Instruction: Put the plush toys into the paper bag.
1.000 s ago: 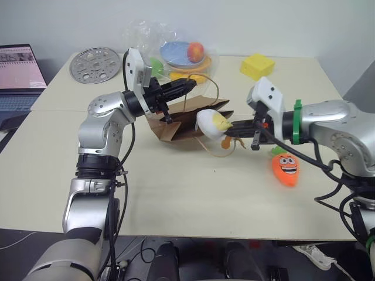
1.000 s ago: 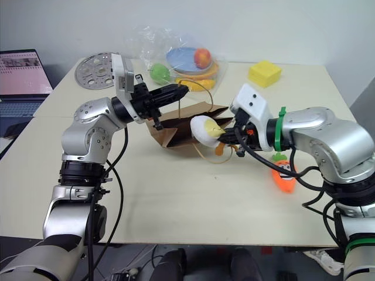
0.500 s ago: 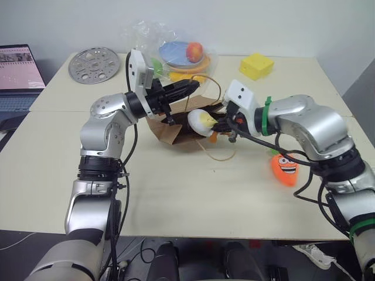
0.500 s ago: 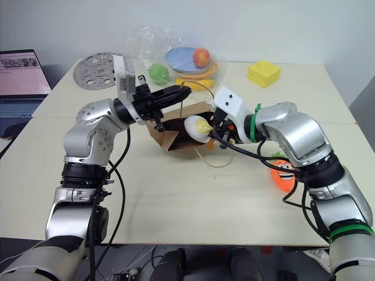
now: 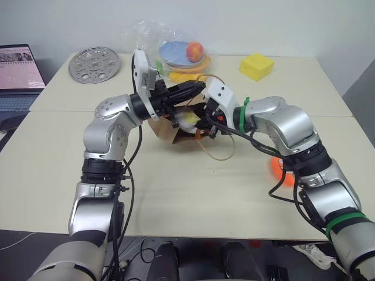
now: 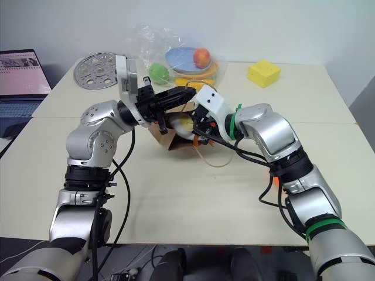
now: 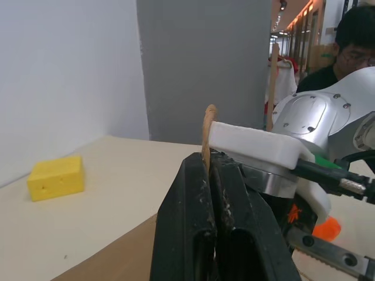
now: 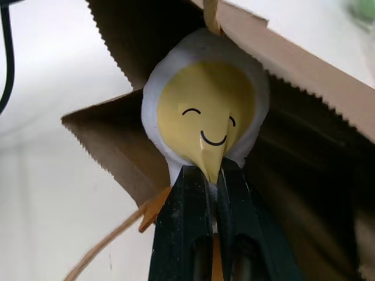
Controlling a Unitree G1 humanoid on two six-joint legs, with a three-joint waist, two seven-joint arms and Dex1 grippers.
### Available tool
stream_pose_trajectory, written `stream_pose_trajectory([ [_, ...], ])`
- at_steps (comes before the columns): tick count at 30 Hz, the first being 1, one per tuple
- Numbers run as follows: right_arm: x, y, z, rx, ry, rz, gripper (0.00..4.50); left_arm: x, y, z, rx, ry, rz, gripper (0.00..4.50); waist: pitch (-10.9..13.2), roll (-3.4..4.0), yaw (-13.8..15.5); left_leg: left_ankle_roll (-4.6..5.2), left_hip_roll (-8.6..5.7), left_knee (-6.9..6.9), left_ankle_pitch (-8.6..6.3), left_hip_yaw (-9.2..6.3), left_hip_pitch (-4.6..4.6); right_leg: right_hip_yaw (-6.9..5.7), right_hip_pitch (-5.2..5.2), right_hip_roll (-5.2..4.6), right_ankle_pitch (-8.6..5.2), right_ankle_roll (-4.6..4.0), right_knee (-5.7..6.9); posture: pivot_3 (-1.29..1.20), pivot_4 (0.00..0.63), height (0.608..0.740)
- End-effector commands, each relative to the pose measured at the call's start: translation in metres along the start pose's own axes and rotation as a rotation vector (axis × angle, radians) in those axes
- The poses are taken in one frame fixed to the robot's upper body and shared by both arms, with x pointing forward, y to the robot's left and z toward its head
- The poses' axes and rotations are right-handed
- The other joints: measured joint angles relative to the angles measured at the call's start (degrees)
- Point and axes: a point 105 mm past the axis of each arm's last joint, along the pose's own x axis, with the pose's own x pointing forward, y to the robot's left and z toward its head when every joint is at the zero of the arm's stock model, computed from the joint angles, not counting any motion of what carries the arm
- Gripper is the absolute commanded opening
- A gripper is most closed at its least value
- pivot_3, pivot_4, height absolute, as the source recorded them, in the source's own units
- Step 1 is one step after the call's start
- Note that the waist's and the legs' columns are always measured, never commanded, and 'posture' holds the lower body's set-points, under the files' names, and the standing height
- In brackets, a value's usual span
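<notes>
Two tools clamped, left tool [image 5: 196, 89] on bag handle [image 7: 206, 132], right tool [image 8: 214, 175] pinching egg toy [image 8: 206, 114] at paper bag [image 8: 304, 82] mouth edge

No words, brands or numbers can be read on anything here. The laptop screen [image 5: 20, 65], at the worktop's [image 5: 176, 187] far left edge, shows lines of content too small to make out.

Right hand [image 8: 212, 170] and egg toy [image 8: 206, 120] now at bag mouth [image 8: 117, 117].

Table [image 5: 176, 193]: bag [image 5: 167, 130], perhaps carrot [image 5: 275, 170]
</notes>
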Motion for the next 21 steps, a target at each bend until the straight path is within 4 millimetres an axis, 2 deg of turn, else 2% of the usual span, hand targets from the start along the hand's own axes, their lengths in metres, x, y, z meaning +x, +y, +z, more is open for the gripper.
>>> stream_pose_trajectory([
  [1,-0.008,-0.009,0.018,0.008,-0.1,-0.053,0.75,0.002,-0.003,0.013,0.031,-0.036,-0.016,0.0,0.0,0.0,0.0,0.0,0.0,0.0,0.0,0.0,0.0,0.0,0.0,0.0,0.0,0.0,0.0,0.0,0.15,0.74],
  [12,-0.035,0.0,0.036,0.059,-0.226,-0.072,4.49,0.001,-0.001,0.012,0.033,-0.031,-0.013,0.0,0.0,0.0,0.0,0.0,0.0,-0.01,0.0,-0.01,0.0,0.0,0.0,0.0,0.0,0.0,0.01,0.0,0.15,0.74],
  [17,-0.051,0.0,0.031,0.06,-0.238,-0.125,4.49,0.001,0.002,0.013,0.037,-0.035,-0.005,0.0,0.0,0.0,0.1,0.01,0.0,-0.01,0.0,-0.01,0.0,0.0,0.0,0.0,0.0,0.0,0.02,0.0,0.15,0.74],
  [19,-0.07,0.001,0.025,0.067,-0.241,-0.142,4.49,-0.001,0.004,0.013,0.04,-0.034,0.001,0.0,0.0,0.0,0.3,0.01,0.0,-0.01,-0.01,-0.03,0.0,-0.02,0.02,0.0,0.0,0.0,0.01,0.0,0.15,0.74],
  [21,-0.092,-0.006,0.01,0.057,-0.195,-0.206,4.49,-0.003,0.005,0.013,0.042,-0.033,0.008,0.0,0.0,0.0,0.7,0.01,-0.01,-0.01,-0.01,-0.03,-0.03,-0.02,0.01,-0.01,0.0,0.0,-0.02,0.0,0.15,0.74],
])
